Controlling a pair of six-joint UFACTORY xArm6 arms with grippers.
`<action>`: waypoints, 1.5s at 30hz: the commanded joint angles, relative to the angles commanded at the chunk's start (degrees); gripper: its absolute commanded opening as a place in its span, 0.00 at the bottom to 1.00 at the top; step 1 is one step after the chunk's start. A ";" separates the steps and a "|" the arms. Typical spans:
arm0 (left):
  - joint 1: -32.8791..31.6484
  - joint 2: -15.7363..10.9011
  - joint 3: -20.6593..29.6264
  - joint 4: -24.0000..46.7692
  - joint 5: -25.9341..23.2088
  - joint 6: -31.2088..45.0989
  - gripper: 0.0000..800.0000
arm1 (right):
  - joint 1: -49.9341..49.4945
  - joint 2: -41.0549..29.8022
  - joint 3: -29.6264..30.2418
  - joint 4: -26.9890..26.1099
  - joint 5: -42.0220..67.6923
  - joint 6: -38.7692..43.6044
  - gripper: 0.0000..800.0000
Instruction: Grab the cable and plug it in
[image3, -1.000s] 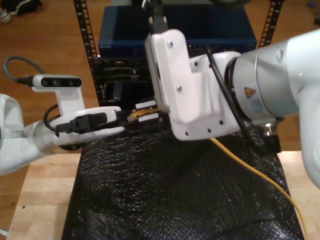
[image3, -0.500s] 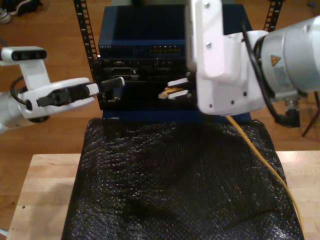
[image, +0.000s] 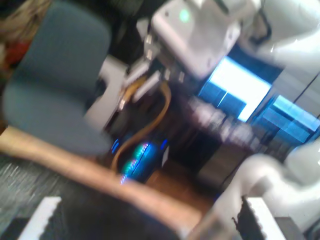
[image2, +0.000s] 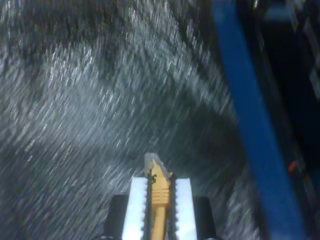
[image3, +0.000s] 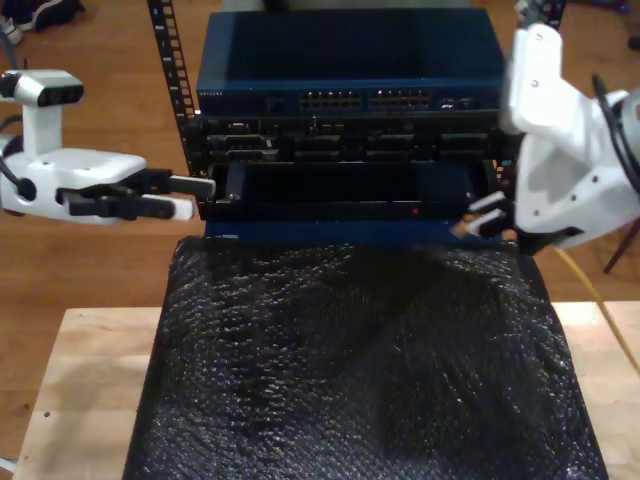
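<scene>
In the first wrist view, blurred, the first end effector (image: 150, 220) stands spread and empty, looking across at the other arm, which carries the cable (image: 145, 125). In the second wrist view, the second end effector (image2: 157, 192) pinches the cable's plug (image2: 158, 186) above the black mat (image2: 90, 110). In the exterior view, it hangs at the view's right, near the rack (image3: 350, 60). Judged from here, a tilted plug could miss its port and jam.
</scene>
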 joint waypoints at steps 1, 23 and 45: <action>0.00 -0.09 -0.88 1.76 0.00 0.00 1.00 | -0.53 0.53 -0.09 0.00 0.53 0.00 0.00; 10.73 -2.90 -3.87 32.88 -4.66 27.25 1.00 | -3.34 4.04 -0.79 -2.73 4.57 0.79 0.00; 33.67 -12.22 18.99 58.29 -5.01 64.70 1.00 | -3.34 4.57 0.09 -2.99 4.75 2.29 0.00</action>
